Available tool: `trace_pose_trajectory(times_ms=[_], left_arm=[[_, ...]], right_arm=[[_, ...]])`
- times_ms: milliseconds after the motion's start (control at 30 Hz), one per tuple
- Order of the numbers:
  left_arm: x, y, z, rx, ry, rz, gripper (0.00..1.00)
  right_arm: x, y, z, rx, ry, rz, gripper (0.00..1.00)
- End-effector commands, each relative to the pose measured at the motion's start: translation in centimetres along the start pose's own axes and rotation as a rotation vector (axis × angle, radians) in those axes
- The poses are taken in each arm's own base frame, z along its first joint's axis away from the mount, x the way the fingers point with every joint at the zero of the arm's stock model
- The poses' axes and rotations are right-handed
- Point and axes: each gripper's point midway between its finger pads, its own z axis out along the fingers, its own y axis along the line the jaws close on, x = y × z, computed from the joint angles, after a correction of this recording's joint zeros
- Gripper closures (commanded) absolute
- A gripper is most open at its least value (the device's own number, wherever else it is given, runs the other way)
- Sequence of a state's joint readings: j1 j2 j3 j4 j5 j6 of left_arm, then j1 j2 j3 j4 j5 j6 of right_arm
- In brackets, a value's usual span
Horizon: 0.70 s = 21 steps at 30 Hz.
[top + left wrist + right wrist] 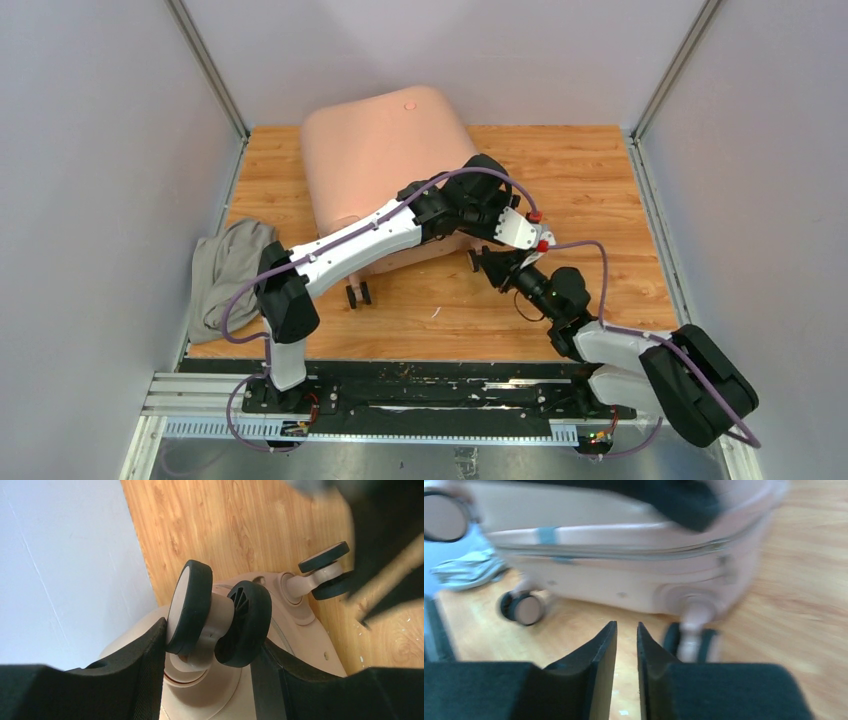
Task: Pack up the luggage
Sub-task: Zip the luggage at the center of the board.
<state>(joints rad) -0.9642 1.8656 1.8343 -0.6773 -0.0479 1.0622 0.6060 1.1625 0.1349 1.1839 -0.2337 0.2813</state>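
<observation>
The pale pink luggage (385,160) lies flat and closed at the back middle, its wheel end toward me. My left gripper (503,236) reaches over its near right corner. In the left wrist view the left gripper (214,635) is shut on a black-and-pink twin wheel (220,620), with both fingers touching the wheel. My right gripper (487,262) hovers low in front of the same corner. In the right wrist view the right gripper (626,627) is nearly closed and empty, just left of a lower wheel (689,640). The luggage shell (614,575) fills the upper part of that view.
A grey cloth bundle (225,275) lies at the left edge of the wooden table, also blurred in the right wrist view (466,570). Another lower wheel (358,295) stands near the front left corner of the luggage. Pale walls enclose the table on three sides.
</observation>
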Motion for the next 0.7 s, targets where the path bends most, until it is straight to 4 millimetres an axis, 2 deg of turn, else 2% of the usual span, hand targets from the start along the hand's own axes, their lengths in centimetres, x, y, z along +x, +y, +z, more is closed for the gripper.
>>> trace_pose_trajectory(times_ms=[0, 100, 167, 333, 500, 667], left_arm=[[-3.0, 7.7, -7.7, -0.286, -0.149, -0.15, 1.0], [-2.9, 7.8, -8.7, -0.298, -0.145, -0.144, 1.0], [-2.8, 7.7, -9.2, -0.301, -0.142, -0.137, 1.0], [-2.8, 8.0, -10.3, -0.322, -0.142, -0.121, 1.0], [-2.8, 8.2, -11.5, -0.339, -0.146, -0.112, 1.0], [-2.7, 7.8, -11.9, -0.336, -0.146, -0.104, 1.0]], right_arm=[[-1.1, -4.3, -1.1, 0.13, -0.025, 0.068, 0.68], [-2.1, -5.2, -1.2, 0.153, -0.056, 0.079, 0.52], [-2.1, -5.4, -0.8, 0.148, -0.034, 0.071, 0.46], [-2.5, -5.4, 0.4, 0.053, -0.032, 0.08, 0.45], [-2.4, -6.6, 1.5, 0.012, -0.045, 0.108, 0.41], [-2.4, -8.1, 2.4, -0.001, -0.089, 0.142, 0.38]])
